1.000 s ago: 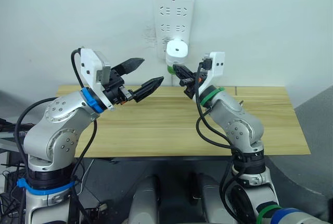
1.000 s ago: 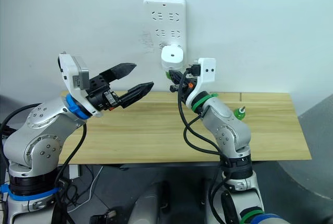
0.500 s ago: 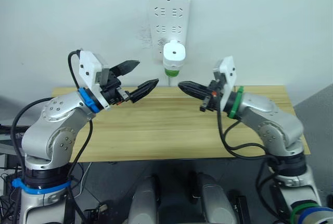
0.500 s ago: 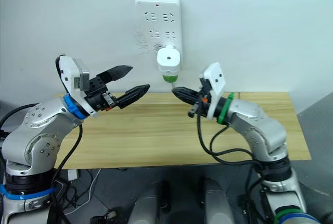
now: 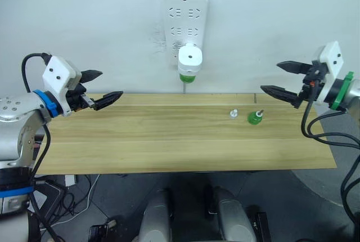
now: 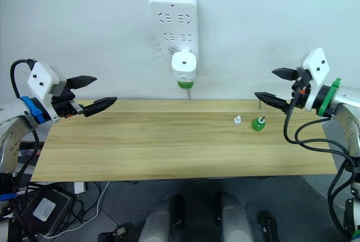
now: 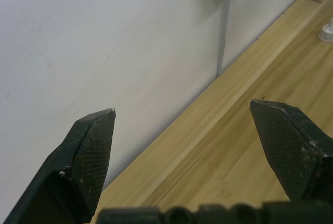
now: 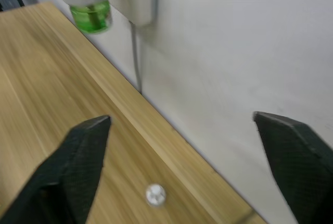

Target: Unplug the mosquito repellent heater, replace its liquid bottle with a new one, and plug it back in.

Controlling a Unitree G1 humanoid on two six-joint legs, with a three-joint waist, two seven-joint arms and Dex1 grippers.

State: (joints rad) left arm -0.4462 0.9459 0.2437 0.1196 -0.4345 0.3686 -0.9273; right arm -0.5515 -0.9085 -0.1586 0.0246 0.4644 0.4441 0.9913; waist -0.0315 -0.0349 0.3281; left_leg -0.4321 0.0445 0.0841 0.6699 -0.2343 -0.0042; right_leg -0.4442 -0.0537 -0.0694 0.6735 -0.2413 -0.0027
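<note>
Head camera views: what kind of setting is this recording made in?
Probably an indoor test bench, not a home: a bare wooden table against a plain white wall, a white power strip hung above it holding the mosquito repellent heater, and loose cables on the floor.

White heater plugged into strip

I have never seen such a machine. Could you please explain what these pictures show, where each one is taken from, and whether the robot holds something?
This is a humanoid robot with two arms. Two pictures come from cameras on its head, two from its wrists. The left gripper and the right gripper are black two-fingered claws, both open and holding nothing. In front is a wooden table. On it stand a small green bottle and a small white cap. On the wall hangs a white power strip, with the mosquito repellent heater plugged into it, a green bottle under it.
</note>
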